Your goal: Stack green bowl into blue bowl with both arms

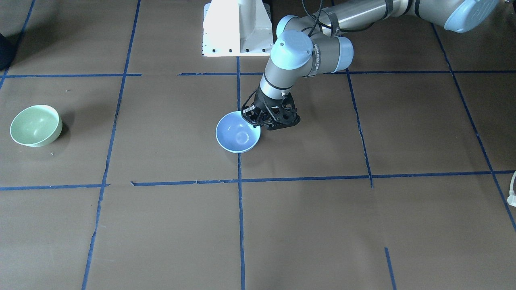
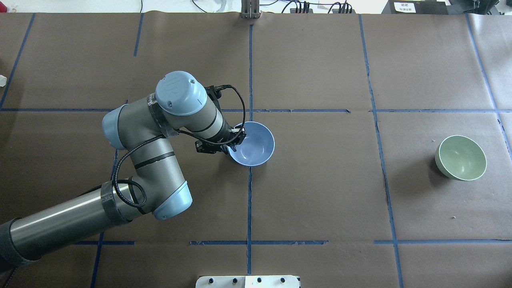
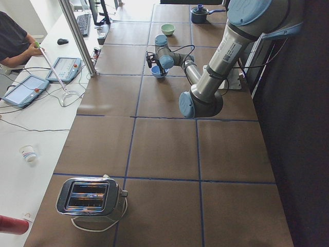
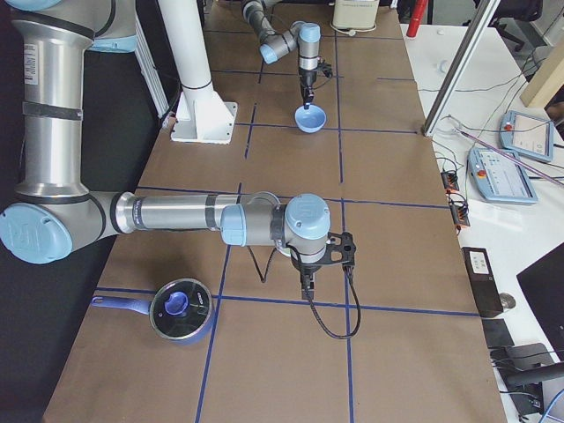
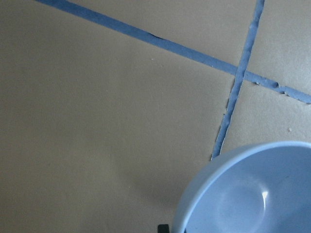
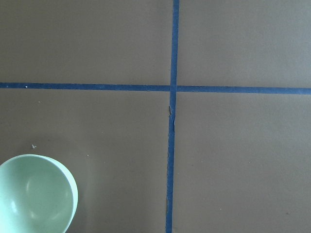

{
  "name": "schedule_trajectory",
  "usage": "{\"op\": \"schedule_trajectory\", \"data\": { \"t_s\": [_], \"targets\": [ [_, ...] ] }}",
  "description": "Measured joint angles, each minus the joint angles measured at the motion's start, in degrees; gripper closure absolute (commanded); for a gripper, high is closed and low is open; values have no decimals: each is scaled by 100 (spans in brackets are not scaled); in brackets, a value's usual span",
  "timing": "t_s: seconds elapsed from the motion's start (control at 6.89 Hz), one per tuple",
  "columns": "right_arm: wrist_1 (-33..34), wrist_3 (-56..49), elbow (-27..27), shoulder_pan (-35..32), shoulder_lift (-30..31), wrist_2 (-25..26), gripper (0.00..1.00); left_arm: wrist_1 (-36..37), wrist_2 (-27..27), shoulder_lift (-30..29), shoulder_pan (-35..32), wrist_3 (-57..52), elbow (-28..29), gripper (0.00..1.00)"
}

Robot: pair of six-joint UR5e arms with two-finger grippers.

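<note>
The left claw (image 1: 253,120) straddles the blue bowl (image 1: 237,135) at its rim, fingers drawn in tight on the wall, though the left arm (image 2: 160,160) hides most of the pinch. The right claw (image 4: 305,284) shows only from the side, so how far it is open cannot be told. The blue bowl, glossy periwinkle, is mid-desk (image 2: 320,200) over a tape line (image 2: 249,200). The green bowl (image 2: 461,157), pale mint and upright, stands alone toward the desk's right edge. The right wrist view cuts it off. Lettering (image 1: 316,54) on the left arm is unreadable.
</note>
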State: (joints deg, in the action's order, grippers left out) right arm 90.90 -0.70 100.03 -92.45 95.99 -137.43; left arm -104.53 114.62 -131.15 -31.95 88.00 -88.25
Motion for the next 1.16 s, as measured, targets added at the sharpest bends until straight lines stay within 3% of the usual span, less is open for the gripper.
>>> {"op": "schedule_trajectory", "data": {
  "t_s": [0.29, 0.58, 0.87, 1.16],
  "targets": [
    [4, 4, -16, 1, -1, -90, 0, 32, 27, 29, -70, -105, -85, 0],
    [-78, 160, 18, 8, 25, -256, 0, 247, 412, 111, -433, -157, -433, 0],
    [-961, 1034, 31, 200, 256, -281, 0, 1459, 892, 356, -896, -734, -1351, 0],
    [-2370, 2512, -3, 818, 596, -238, 0, 2639, 997, 851, -1262, -1600, -2446, 0]
  ]
}}
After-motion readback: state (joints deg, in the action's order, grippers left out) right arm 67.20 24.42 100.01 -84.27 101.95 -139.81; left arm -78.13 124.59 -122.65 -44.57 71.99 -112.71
